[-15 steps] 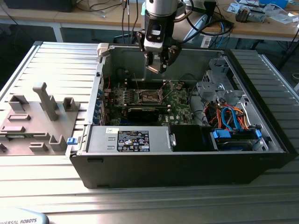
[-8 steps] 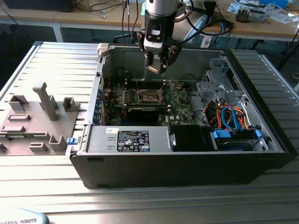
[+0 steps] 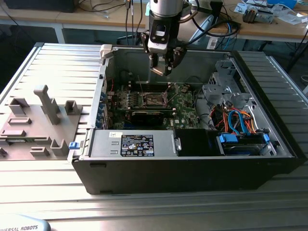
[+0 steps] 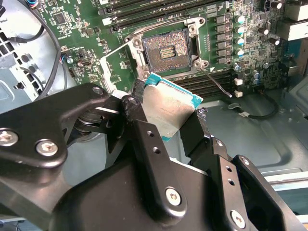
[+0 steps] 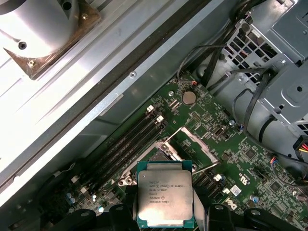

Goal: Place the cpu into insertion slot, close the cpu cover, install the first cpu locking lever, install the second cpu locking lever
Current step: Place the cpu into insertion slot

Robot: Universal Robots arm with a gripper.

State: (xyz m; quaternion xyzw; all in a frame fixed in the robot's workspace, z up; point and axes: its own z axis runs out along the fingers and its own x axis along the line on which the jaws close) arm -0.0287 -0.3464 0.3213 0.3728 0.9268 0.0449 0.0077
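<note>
Open black metal computer case (image 3: 192, 168) lies wide, green circuit board (image 3: 185, 108) inside. The black gripper (image 3: 163, 72) hangs over that board, clamped on the flat square silver-topped cpu (image 4: 168, 108). The chip is held in the air, near the dark square silver-rimmed insertion slot (image 4: 166, 50).

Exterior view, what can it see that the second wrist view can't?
From the exterior view: the whole black computer case, the grey parts tray on the exterior view's left of it, and blue cables. From the second wrist view: the cpu up close, pinched in the gripper. Both: the green board, the open insertion slot, and the gripper hanging over the board.
</note>
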